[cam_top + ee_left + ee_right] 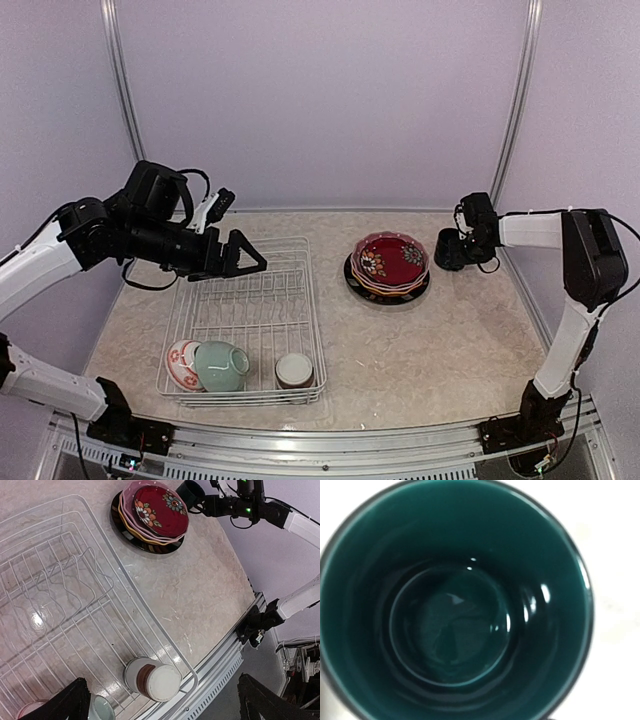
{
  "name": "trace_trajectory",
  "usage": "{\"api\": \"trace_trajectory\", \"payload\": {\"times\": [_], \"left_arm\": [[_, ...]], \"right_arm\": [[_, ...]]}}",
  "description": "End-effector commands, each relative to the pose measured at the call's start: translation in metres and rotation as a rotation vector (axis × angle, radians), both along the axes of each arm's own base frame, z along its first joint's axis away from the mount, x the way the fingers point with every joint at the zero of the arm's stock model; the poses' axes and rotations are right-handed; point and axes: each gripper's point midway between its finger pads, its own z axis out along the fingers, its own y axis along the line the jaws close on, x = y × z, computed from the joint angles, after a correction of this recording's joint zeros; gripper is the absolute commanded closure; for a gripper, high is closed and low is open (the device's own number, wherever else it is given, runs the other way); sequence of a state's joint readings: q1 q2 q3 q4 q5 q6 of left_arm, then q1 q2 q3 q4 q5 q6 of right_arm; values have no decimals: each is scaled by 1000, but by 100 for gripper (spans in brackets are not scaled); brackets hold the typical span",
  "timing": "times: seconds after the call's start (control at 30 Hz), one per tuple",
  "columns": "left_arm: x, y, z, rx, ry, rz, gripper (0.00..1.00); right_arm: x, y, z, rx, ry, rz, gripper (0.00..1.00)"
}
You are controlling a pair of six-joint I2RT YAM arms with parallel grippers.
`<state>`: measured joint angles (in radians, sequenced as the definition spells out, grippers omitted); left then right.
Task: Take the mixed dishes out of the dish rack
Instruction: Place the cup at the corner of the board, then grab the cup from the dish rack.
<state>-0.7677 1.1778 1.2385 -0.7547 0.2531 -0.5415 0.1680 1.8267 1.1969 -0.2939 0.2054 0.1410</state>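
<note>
- Left gripper [245, 262]: jaws wide apart, holding nothing, hovering over the far left end of the rack [240, 310].
- Right gripper [462, 245]: at the teal cup [455, 615] on the far right of the table [420, 350]. Cannot tell if its jaws are apart or clamped on the cup.
- Right wrist view is filled by the teal cup's inside; the cup is upright.
- Three pieces are in the near end of the rack: patterned bowl [180, 362] at the left corner, green cup [222, 365] touching it and tipped on its side, brown-white cup [152, 680] to the right, standing on end.
- Plates [126, 522] are stacked on the table right of the rack, black one at the bottom, with the red bowl [390, 260] on top.
- Teal cup stands just right of the stack.
</note>
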Motion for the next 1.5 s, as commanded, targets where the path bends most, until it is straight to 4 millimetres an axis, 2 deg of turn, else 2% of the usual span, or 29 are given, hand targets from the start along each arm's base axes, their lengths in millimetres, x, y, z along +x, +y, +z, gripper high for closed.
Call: {"api": "trace_trajectory", "payload": {"times": [0.0,0.3,0.47,0.6,0.73,0.87,1.1,1.23,1.47], "left_arm": [[-11,-6,-24,99,25,-51,1],[-18,-22,-43,138,76,-95,1],[-24,-32,-61,227,94,-124,1],[-25,-42,-73,273,116,-143,1],[-28,-48,-84,294,143,-162,1],[-31,-50,-99,349,167,-177,4],[-62,-64,-123,443,215,-312,10],[-77,-70,-134,519,210,-361,10],[-81,-69,-154,661,199,-362,10]], "right_arm": [[-4,-10,17,-27,-27,-25,45],[-21,-41,23,-131,-10,-112,41],[-19,-58,20,-119,1,-133,41],[-13,-59,25,-117,-6,-132,41],[-8,-44,41,-46,-44,-80,41],[-12,-20,72,37,-124,12,39],[-29,15,129,142,-237,127,37],[-38,34,144,144,-260,172,36],[-49,51,165,163,-304,206,36]]}}
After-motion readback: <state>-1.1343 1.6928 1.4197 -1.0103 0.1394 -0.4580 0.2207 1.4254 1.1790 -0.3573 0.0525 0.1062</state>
